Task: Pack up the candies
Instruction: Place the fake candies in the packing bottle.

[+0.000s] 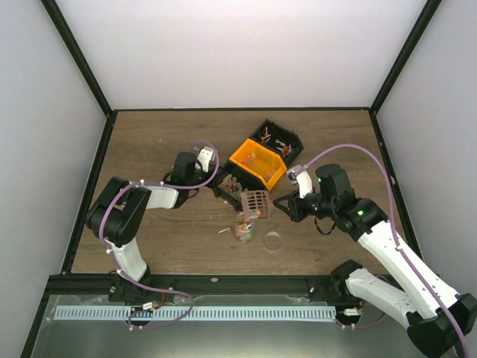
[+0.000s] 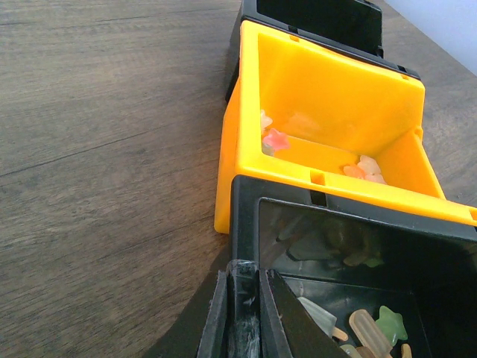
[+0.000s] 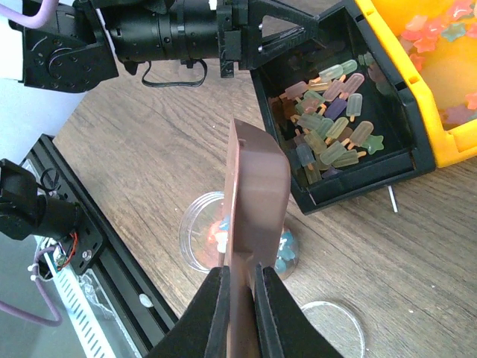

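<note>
Closest to your right wrist lens is the right claw [image 3: 238,277]. Its two fingers are pinched tight on the handle end of a brown scoop [image 3: 257,179], which you see edge-on, running straight away from the claw. That long axis is what your next move turns on. It leads from the claw, over the clear cup [image 3: 197,235], toward the open near corner of the black bin [image 3: 358,179].

The cup stands on the bench [image 3: 149,149] directly under the scoop and shows on either side of it. A few candies [image 3: 286,252] lie inside the cup. Many more, shaped like popsicles, lie in the black bin just past the scoop's tip. Star-shaped ones sit in the orange bin [image 3: 393,71], which touches the black bin on its far side.

Your left claw [image 2: 246,294] is closed on the near rim of the black bin, apparently steadying it. So the right arm is the nearer one to the cup, and it carries the tool.

With the scoop edge-on, you cannot tell whether it holds anything. If it is loaded, the drop is straight down into the cup. If it is empty, the reach is forward along that axis into the bin.

The clear lid [image 3: 328,328] lies flat on the bench just beside the cup, so the packing looks only partly done.
</note>
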Available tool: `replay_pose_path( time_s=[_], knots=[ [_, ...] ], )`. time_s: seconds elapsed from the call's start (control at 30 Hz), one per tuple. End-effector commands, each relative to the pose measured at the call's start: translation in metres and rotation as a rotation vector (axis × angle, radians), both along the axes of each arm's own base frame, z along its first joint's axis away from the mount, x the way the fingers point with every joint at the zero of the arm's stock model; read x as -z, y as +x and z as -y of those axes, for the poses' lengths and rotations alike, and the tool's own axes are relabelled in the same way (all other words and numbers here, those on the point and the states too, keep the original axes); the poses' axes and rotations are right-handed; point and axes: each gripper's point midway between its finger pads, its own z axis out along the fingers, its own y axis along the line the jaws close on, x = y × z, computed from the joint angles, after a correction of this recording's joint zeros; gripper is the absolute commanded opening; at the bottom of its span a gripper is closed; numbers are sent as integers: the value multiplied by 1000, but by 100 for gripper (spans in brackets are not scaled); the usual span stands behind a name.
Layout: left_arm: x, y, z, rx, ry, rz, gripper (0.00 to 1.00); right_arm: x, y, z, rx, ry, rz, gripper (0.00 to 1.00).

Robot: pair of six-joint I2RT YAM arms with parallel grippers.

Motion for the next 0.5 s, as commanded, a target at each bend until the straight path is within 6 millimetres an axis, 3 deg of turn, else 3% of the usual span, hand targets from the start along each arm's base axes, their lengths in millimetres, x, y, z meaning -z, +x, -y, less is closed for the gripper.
replay_pose_path(
  time_s=[0.0, 0.47],
  knots=[
    [51, -20, -6, 26, 101, -116, 4, -19, 5, 0, 34, 5, 42, 1],
    [51, -20, -5, 28, 97, -117, 4, -23, 5, -1, 44, -4, 54, 1]
  ],
)
